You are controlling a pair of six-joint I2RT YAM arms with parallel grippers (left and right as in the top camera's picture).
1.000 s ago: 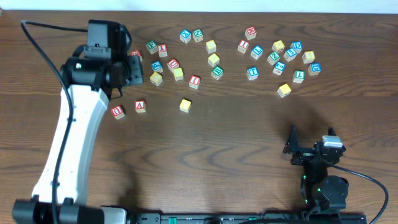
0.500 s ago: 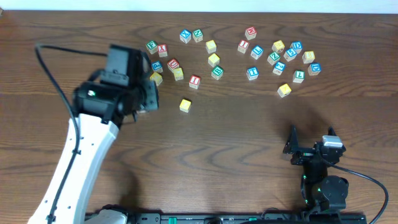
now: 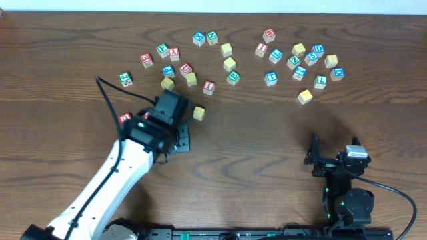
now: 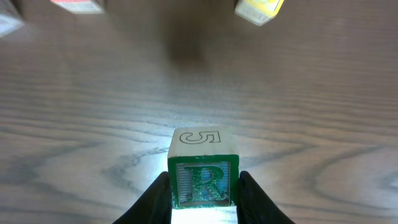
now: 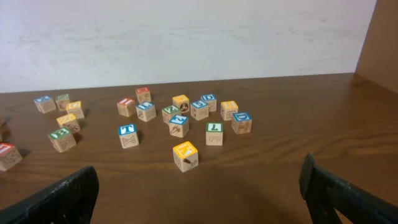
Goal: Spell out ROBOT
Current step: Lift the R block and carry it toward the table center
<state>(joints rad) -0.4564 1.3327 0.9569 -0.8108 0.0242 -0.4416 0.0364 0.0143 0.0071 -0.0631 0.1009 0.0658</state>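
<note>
I have the left gripper [image 4: 203, 202] clenched on the green R cube [image 4: 203, 174], left of centre over the dark wood-grain table [image 3: 267, 153], near a yellow cube [image 3: 199, 113]. The right gripper [image 5: 199, 193] stands spread wide and empty, facing the scattered cubes [image 5: 179, 126] and a pale wall [image 5: 186, 37].

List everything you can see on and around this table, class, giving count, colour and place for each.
R cube: one, green-bordered, between the left fingers.
Yellow cube: one, alone beside the left arm's wrist.
Other alphabet cubes: nearly thirty; red, blue, green, yellow; scattered across the table's far half.
Table: one, dark brown wood.
Left arm: one, white and black, near-left, fingers shut on the R cube.
Right arm: one, black, near-right, right fingers open, empty.
</note>
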